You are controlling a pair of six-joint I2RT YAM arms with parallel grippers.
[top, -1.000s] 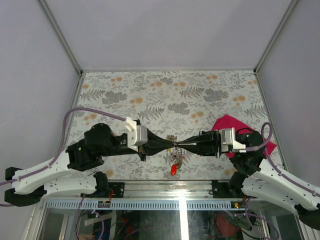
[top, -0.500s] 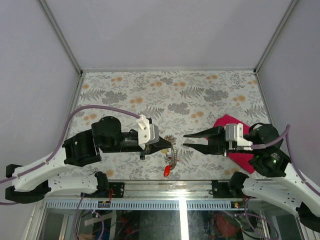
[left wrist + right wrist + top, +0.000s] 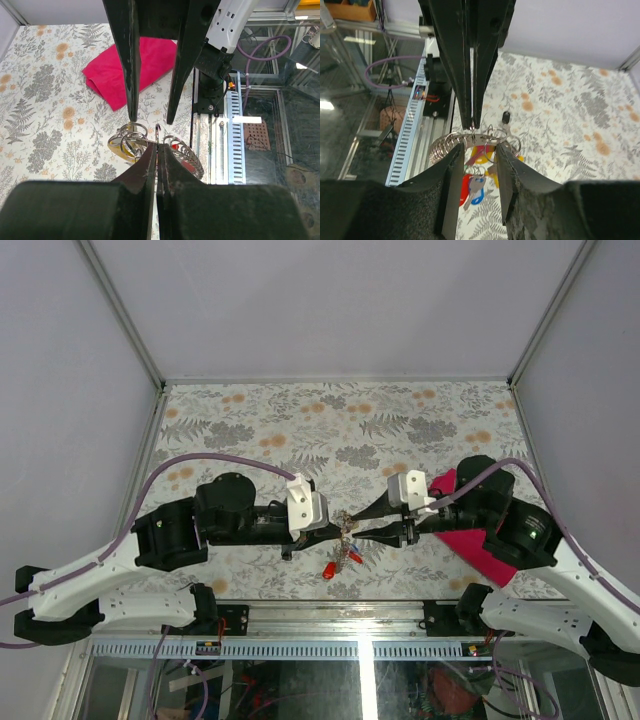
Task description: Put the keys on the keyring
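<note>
Right jaws, parted, have come back to the keyring (image 3: 346,526) the left jaws pinch.

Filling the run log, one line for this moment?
left gripper: shut on keyring | right gripper: open, straddling keyring | keys: bunched under keyring

A crumpled magenta cloth (image 3: 102,75) lies on the floral-patterned table (image 3: 300,430), near its right edge.
</note>
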